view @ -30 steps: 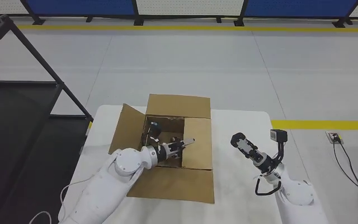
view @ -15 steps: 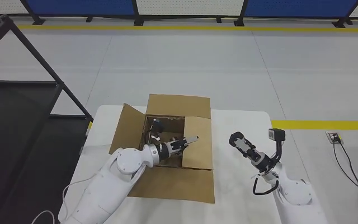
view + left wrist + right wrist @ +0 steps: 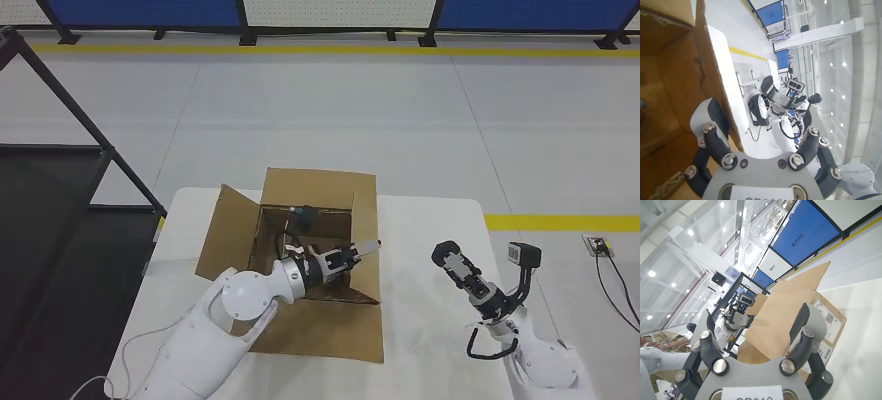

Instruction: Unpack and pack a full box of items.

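My left gripper (image 3: 761,107) is open, its 2 fingers astride the right flap (image 3: 696,66) of the box (image 3: 320,187) at frame centre; I'd close squarely on the cardboard edge, then fold it outward slowly, without tearing; my right gripper (image 3: 757,313), open and empty, hangs over the surface (image 3: 430,225) at lower right.

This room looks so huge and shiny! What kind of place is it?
Probably a factory hall or robot test lab, not a home. The wide pale floor has a yellow line, blue panels fence it off, and rows of ceiling lights hang high overhead.
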